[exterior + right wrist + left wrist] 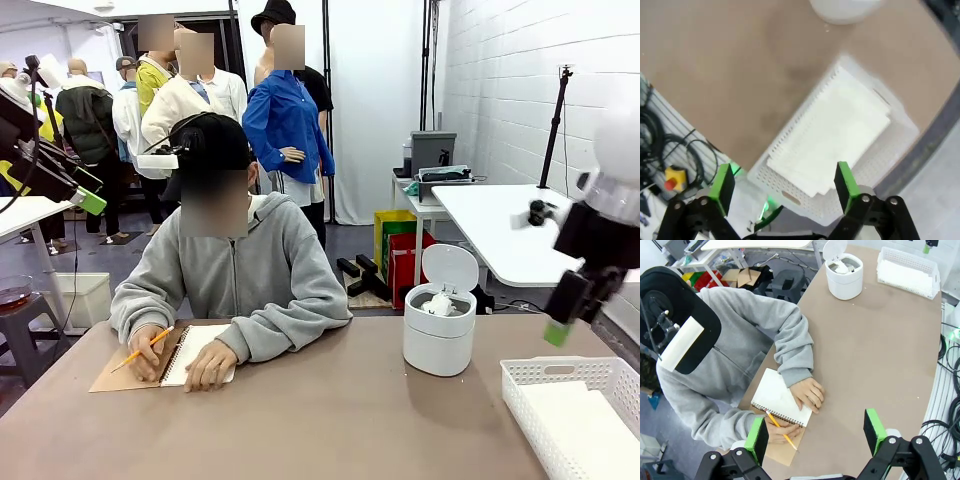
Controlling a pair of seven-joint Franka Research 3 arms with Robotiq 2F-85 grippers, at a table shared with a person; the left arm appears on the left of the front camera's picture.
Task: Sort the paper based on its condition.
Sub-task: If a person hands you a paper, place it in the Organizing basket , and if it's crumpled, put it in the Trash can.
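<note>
My left tool (816,436) hangs high over the bench (875,355), its green pads spread wide with nothing between them. It looks down on the person (740,340), who leans over a spiral notebook (775,397) at the far edge. One hand (809,394) lies flat on the open white page, and the other hand (790,429) holds a yellow pencil (774,421) over the brown cover. My right tool (784,181) is just as wide open and carries nothing; it hovers above the white lattice basket (805,200) at my right-hand near corner of the bench. The smooth paper (835,130) lies in that basket as a flat stack (how many sheets I cannot tell, since the wrist view is blurred). Crumpled wads (438,303) sit inside the round white bin (438,345), whose lid (450,266) stands flipped up. The bin stands on the bench near the basket, between it and the person. The brown surface between the notebook and the bin is bare, and both tools are well apart from the person's hands.
</note>
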